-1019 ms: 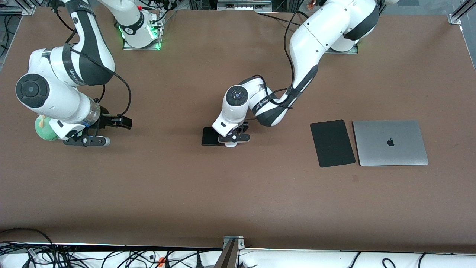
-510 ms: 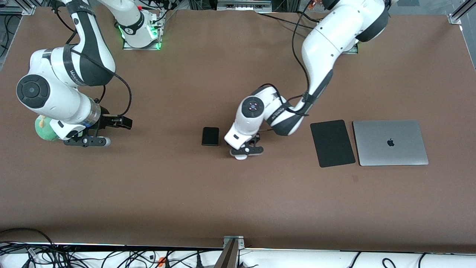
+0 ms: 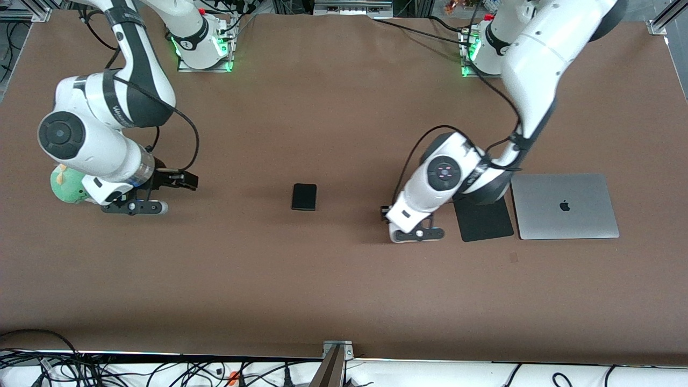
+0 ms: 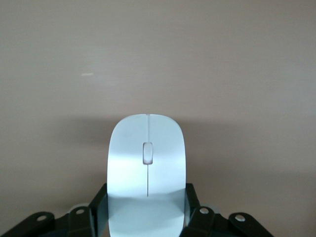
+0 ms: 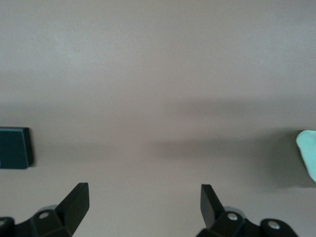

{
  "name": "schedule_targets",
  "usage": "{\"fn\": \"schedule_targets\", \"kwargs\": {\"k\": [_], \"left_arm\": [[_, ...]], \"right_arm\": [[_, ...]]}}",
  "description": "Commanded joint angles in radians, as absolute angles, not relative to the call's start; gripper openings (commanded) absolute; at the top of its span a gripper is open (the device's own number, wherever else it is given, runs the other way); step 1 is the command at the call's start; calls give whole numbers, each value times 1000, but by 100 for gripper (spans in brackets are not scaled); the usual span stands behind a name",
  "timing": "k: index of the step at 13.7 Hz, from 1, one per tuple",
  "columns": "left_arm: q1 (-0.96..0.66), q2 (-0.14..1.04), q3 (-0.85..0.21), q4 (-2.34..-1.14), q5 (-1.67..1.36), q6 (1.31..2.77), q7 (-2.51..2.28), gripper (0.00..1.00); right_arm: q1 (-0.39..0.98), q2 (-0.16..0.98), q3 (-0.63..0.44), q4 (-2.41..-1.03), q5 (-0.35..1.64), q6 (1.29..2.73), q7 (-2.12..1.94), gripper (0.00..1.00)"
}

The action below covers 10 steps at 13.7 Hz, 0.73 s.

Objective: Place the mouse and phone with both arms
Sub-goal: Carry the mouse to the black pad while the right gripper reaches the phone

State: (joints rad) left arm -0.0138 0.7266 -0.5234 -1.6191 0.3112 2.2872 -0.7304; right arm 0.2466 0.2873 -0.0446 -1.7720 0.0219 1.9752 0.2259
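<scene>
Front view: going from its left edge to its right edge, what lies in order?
Green plush toy → right gripper, open → small black rectangular phone → left gripper, shut on the white mouse → flat black mouse pad → closed silver laptop.

Phone (image 3: 304, 196): flat on the table (image 3: 333, 279), mid-table, apart from everything else.
Mouse pad (image 3: 486, 221): toward the left arm's end, touching or just beside the laptop (image 3: 564, 206).
Mouse (image 4: 146, 168): held over the table, between phone and mouse pad.
Plush toy (image 3: 67, 185): at the right arm's end.
</scene>
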Motion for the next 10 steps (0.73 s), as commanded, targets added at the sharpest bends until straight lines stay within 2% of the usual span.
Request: {"fn": "schedule_targets", "kwargs": {"k": [1,3,7,10], "left_arm": [[95,595,-543,-1839,341,2325,-730,13],[141,577,-543,-1909,342,2374,-729,14],[257,517,-545,-2034,342,2375,-651,16],[342,520,-545,-2077,342,2382,-546,17]], "right_arm": [[319,314,-48,-1761,32,2023,317,100],[386,342,-48,-1761,32,2075,426,100],[495,428,-48,-1759,32,2224,535,100],[560,488,-48,-1759,31,2301,549,100]]}}
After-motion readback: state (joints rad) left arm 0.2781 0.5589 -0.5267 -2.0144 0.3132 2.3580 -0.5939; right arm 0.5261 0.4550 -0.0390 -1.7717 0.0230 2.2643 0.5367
